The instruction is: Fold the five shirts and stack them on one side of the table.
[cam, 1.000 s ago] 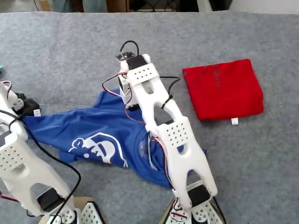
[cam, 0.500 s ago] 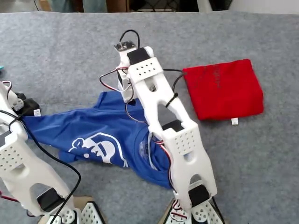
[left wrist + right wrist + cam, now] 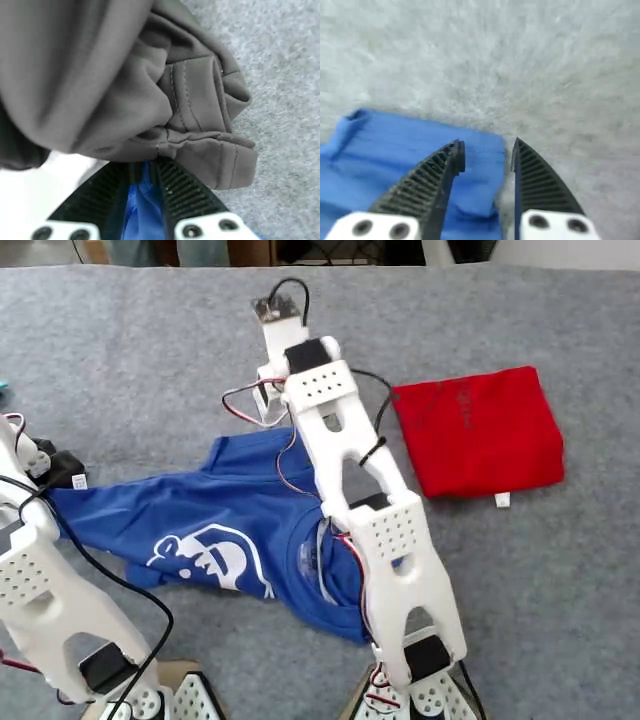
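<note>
While the left claw (image 3: 146, 167) pinches the blue shirt (image 3: 200, 520) and the right claw (image 3: 487, 146) hangs spread over its edge, we judge flattening in hand, gripping that edge next.

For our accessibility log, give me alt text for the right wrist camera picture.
The open right hand is poised over a corner of a blue shirt, which lies on the grey table.

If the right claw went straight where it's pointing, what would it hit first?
Most likely the edge of the blue shirt, just beneath the open right gripper, with the grey table beyond it; depth is unclear.
</note>
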Robot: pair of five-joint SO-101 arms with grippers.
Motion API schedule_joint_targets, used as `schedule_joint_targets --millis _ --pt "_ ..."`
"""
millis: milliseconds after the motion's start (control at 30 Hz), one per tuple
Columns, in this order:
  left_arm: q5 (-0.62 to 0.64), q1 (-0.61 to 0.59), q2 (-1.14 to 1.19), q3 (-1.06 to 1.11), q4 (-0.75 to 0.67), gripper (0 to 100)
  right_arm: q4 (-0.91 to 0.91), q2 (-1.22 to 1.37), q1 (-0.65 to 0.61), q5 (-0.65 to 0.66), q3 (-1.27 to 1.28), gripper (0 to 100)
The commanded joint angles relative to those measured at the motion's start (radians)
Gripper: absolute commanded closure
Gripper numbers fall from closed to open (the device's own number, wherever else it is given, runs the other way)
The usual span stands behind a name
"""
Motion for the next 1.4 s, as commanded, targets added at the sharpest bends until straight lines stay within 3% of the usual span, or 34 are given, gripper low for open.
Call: schedule_joint_targets --millis 0,533,633,700,1033,1233,1367 --pt "0.0 -0.008 0.0 -0.035 0.006 97 -0.009 0.033 0.008 -0.006 -0.047 82.8" --pt "0.0 -0.007 0.0 -0.035 0.006 97 0.055 0.13 -0.095 -0.006 -0.044 82.9" --pt "0.0 -0.007 0.0 -0.035 0.006 97 0.072 0.153 -0.095 -0.021 -0.064 89.4" --pt "0.0 -0.007 0.0 -0.035 0.008 97 0.087 0.163 -0.086 -0.063 -0.102 98.3" --pt "0.002 0.001 -0.011 -0.036 0.011 97 0.219 0.179 -0.043 -0.077 -0.358 98.5" --pt "0.043 0.064 -0.011 -0.035 0.012 97 0.265 0.177 0.003 -0.071 -0.742 98.4" --pt "0.066 0.128 -0.068 -0.16 0.17 97 0.272 0.039 0.034 -0.025 -0.711 98.4"
